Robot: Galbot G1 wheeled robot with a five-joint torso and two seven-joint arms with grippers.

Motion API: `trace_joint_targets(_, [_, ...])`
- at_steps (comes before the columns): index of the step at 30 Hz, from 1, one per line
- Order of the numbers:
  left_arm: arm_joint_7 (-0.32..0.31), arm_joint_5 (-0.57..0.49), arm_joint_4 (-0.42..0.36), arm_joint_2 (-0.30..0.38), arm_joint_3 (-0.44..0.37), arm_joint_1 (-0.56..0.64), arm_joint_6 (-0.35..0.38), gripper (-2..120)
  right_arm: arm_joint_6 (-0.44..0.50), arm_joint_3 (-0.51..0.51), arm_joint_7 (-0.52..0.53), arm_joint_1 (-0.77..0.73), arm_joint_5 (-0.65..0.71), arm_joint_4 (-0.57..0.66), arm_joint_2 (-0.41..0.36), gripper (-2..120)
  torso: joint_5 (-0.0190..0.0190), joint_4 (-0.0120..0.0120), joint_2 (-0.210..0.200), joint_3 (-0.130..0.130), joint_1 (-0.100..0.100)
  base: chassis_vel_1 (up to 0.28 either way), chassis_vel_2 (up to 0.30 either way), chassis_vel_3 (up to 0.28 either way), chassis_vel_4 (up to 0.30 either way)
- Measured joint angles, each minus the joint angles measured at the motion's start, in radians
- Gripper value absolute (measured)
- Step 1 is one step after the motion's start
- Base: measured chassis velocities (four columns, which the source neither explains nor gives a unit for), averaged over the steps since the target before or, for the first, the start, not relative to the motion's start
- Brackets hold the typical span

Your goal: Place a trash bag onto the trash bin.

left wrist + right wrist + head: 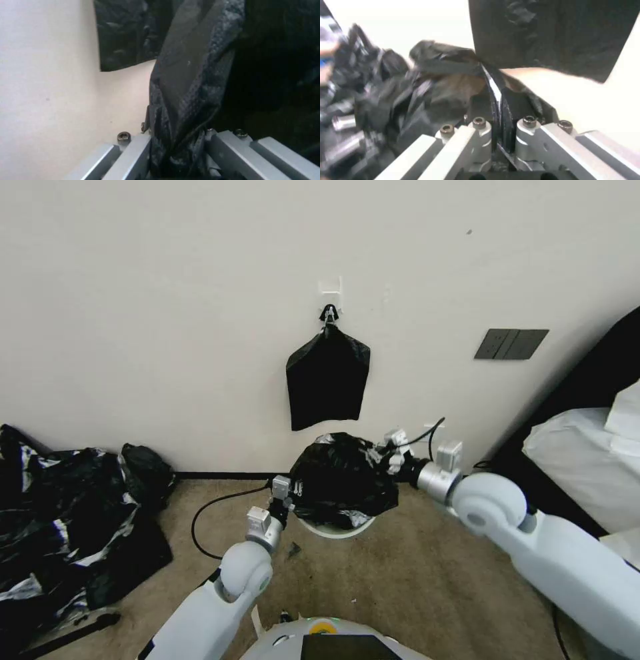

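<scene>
The trash bag (pixel 343 480) is stretched between both pincers, draped over the trash bin (pixel 337 528) just below them. The right gripper (pixel 388 450) is clamped on its far edge, the left gripper (pixel 288 499) on its left edge.

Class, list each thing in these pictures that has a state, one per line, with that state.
Trash bag: bunched over the bin's mouth, held at both sides.
Trash bin: upright on the carpet, mostly covered.
Left tool: shut on the bag.
Right tool: shut on the bag.
Bundle: hanging on the wall hook.
</scene>
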Motion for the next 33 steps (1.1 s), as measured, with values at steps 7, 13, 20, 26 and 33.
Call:
trace_joint_targets(7, [0.051, 0.005, -0.012, 0.003, -0.021, 0.048, -0.038, 3, -0.048, 0.016, 0.035, 0.04, 0.199, -0.105, 0.002, 6, 0.0, 0.0, 0.0, 0.0, 0.0, 0.0, 0.0, 0.0, 0.0])
trace_joint_targets(13, [0.083, -0.007, -0.015, -0.003, -0.033, 0.062, -0.069, 3, -0.078, 0.022, 0.02, 0.035, 0.237, -0.178, 0.0, 6, 0.0001, -0.0002, 0.0, 0.0, 0.0, 0.0, 0.0, 0.0, 0.0])
trace_joint_targets(20, [0.135, -0.055, -0.021, -0.007, -0.049, 0.07, -0.113, 3, -0.086, 0.013, -0.048, 0.014, 0.187, -0.254, 0.011, 6, 0.0, -0.0002, 0.0, 0.0, 0.0, 0.0, 0.0, 0.0, 0.0])
trace_joint_targets(26, [0.173, -0.074, -0.025, -0.01, -0.049, 0.076, -0.131, 3, -0.07, -0.009, -0.105, 0.025, 0.131, -0.303, 0.047, 6, 0.0, -0.0001, 0.0, 0.0, 0.0, 0.0, 0.0, 0.0, 0.0])
trace_joint_targets(33, [0.184, -0.091, -0.034, -0.012, -0.05, 0.089, -0.137, 3, -0.057, -0.016, -0.172, 0.02, 0.062, -0.343, 0.069, 8, 0.0, 0.0, 0.0, 0.0, 0.0, 0.0, 0.0, 0.0, 0.0])
